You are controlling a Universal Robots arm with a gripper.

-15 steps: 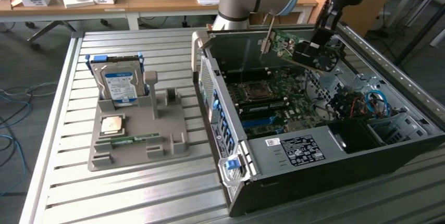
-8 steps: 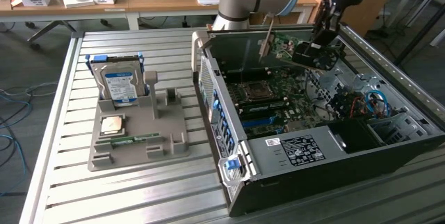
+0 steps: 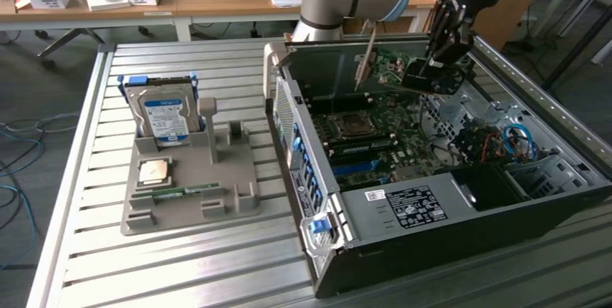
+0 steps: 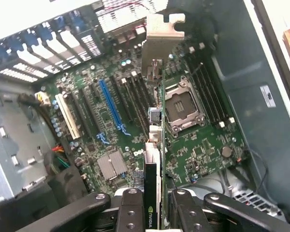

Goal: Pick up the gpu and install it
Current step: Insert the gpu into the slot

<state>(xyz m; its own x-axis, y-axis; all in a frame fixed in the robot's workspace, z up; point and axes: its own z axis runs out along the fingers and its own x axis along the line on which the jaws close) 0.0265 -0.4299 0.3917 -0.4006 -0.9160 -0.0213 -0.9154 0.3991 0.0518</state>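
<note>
The gpu (image 3: 394, 70), a dark-green card with a pale metal bracket strip at one end, hangs above the open computer case (image 3: 421, 222) at its far side. My gripper (image 3: 442, 57) is shut on it from above. In the wrist view the gpu (image 4: 156, 145) is seen edge-on between the black fingers (image 4: 130, 212), its bracket (image 4: 161, 36) pointing toward the case's rear slot openings. Below it lies the motherboard (image 4: 193, 145) with a long blue slot (image 4: 111, 107) and the empty CPU socket (image 4: 182, 108).
On the exterior view's left, a grey holder tray (image 3: 191, 200) carries a silver hard drive (image 3: 165, 116), a CPU chip (image 3: 155, 172) and a slim green RAM stick (image 3: 177, 193). The case walls, a grey power supply (image 3: 492, 183) and blue cables (image 3: 517, 142) surround the motherboard.
</note>
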